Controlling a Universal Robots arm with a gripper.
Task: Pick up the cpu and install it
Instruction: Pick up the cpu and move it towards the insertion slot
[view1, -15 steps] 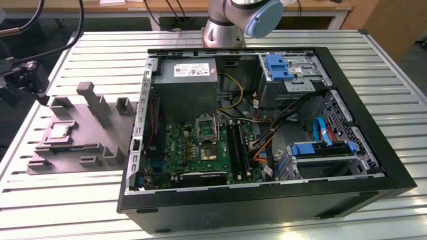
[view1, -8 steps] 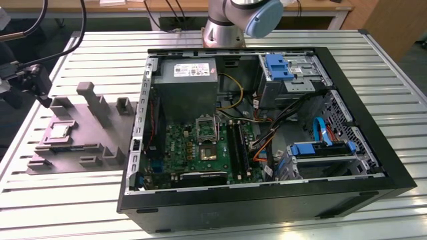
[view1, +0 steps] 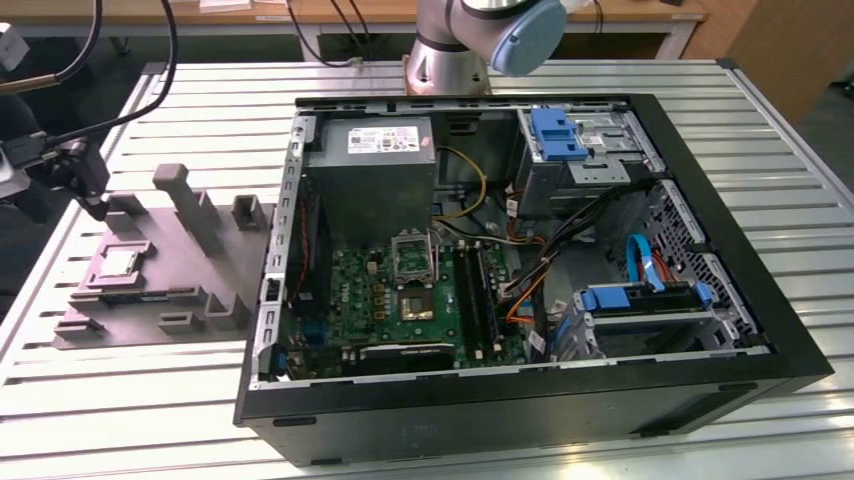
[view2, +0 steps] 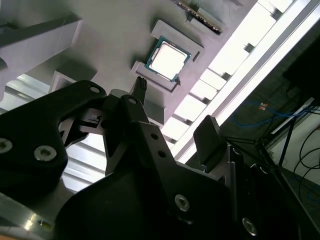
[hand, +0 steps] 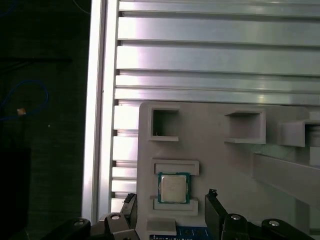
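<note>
- The gripper (hand: 171, 200), dark and closest to the lens in both wrist views, has its two fingers (view2: 140, 86) spread wide apart. Nothing is between them and it grips nothing.
- The cpu (hand: 174, 187) lies flat, silvery top up, in a shallow square recess of the grey tray (hand: 225, 165). It is below the fingertips and clear of them.
- The recess is close to the tray's edge that runs along the slatted aluminium table's (view1: 134, 400) side rail.
- In the exterior view, the tray rests near the table's edge at the exterior view's left. The gripper hangs over the tray's far corner on that side.
- An open computer case (view1: 534, 400) stands just beside the tray, with its motherboard (view1: 400, 300) and metal-framed socket (view1: 414, 258) exposed.
</note>
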